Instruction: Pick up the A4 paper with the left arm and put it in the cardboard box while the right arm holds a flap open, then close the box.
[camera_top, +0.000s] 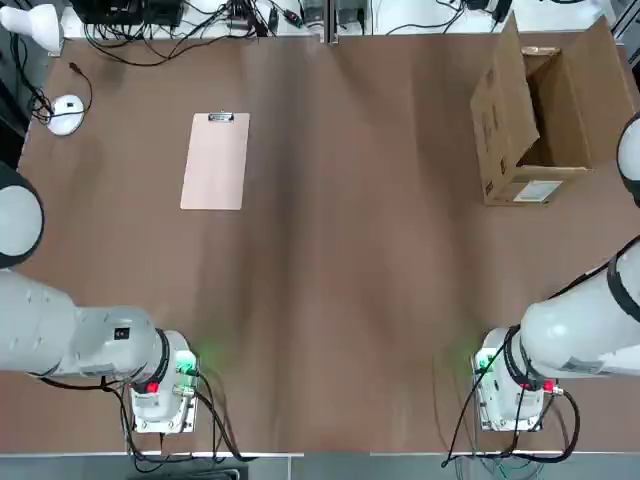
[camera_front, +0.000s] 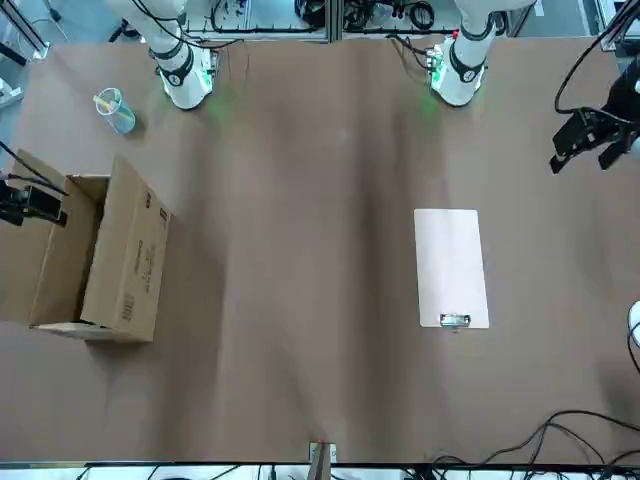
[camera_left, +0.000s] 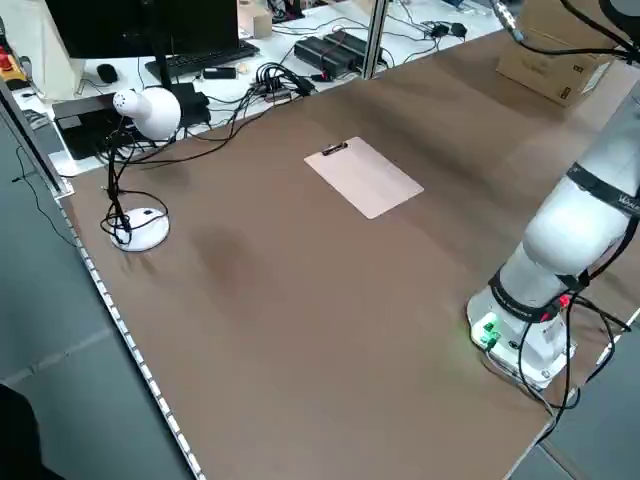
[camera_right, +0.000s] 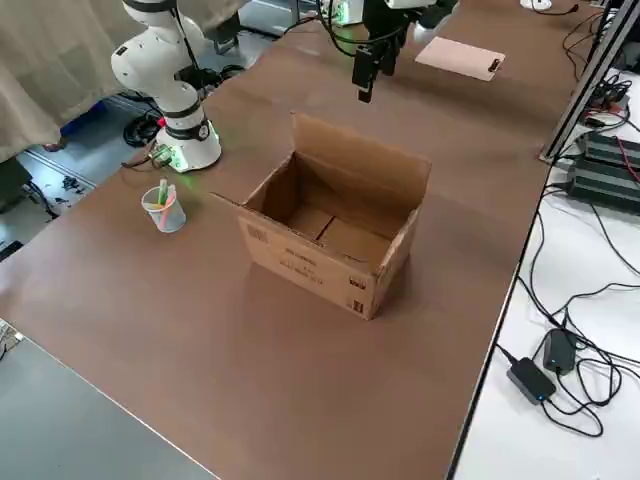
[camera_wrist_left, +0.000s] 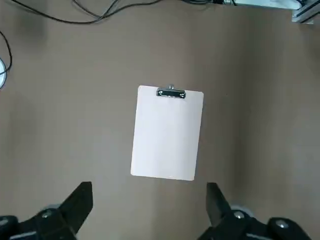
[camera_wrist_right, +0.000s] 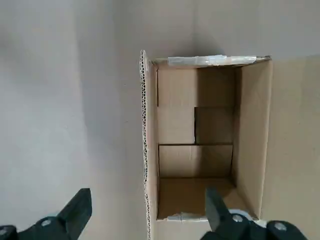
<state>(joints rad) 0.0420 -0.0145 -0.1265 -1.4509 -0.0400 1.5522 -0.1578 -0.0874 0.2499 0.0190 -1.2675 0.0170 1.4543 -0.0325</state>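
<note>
Pinkish-tan A4 paper (camera_top: 215, 162) lies flat on the brown table (camera_top: 340, 290), a small silver clip (camera_top: 220, 117) on its short edge pointing away from the robot — clipboard-like. It sits on the robot's left half of the table, well apart from the cardboard box (camera_top: 545, 120) on the far right, whose flaps stand open. The left gripper (camera_wrist_left: 149, 200) hangs above the sheet, fingers spread wide with nothing between them, the sheet just beyond its fingertips in the left wrist view. The right gripper (camera_wrist_right: 148, 202) hovers over the open box — jaws wide too, empty.
</note>
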